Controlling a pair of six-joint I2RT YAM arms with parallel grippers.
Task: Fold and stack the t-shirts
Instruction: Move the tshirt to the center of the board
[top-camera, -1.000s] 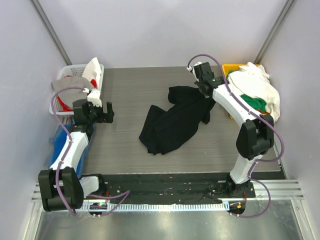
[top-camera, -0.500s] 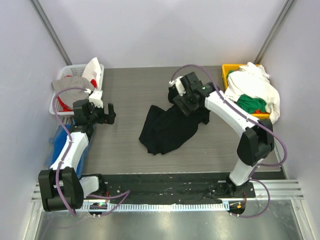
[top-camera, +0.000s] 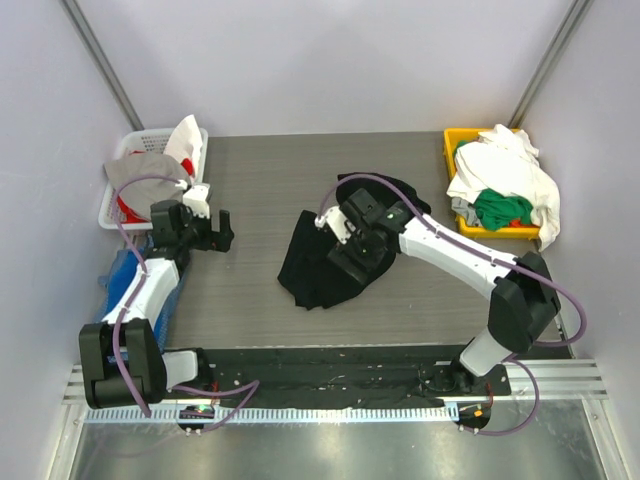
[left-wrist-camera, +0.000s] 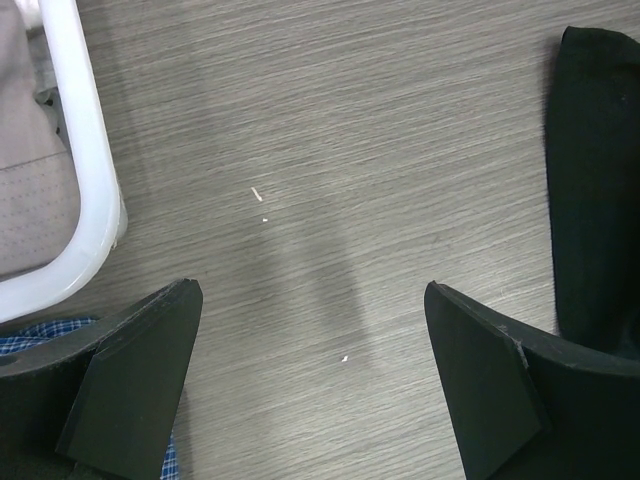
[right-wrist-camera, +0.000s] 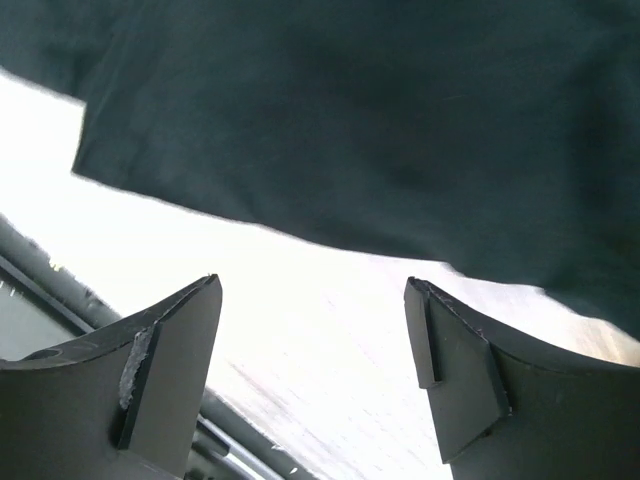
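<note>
A large black t-shirt (top-camera: 318, 262) lies crumpled in the middle of the table. My right gripper (top-camera: 348, 252) hovers just over its right half, jaws open and empty. In the right wrist view the black t-shirt (right-wrist-camera: 400, 120) fills the top, and my right gripper (right-wrist-camera: 315, 300) has only bright table between its fingers. My left gripper (top-camera: 222, 230) is open over bare table, left of the shirt. In the left wrist view, the left gripper (left-wrist-camera: 312, 300) holds nothing and the black t-shirt (left-wrist-camera: 595, 180) shows at the right edge. White (top-camera: 510, 165) and green (top-camera: 502, 208) t-shirts are piled at the back right.
A yellow bin (top-camera: 452, 140) at the back right holds the white and green shirts. A white basket (top-camera: 140, 135) with cloths stands at the back left, its rim (left-wrist-camera: 85, 170) close to my left gripper. Blue checked cloth (top-camera: 118, 290) lies by the left arm.
My right gripper has opened and let go of the black t-shirt. It swung from the back right, near the yellow bin, to above the shirt's middle. The left arm barely moved.
</note>
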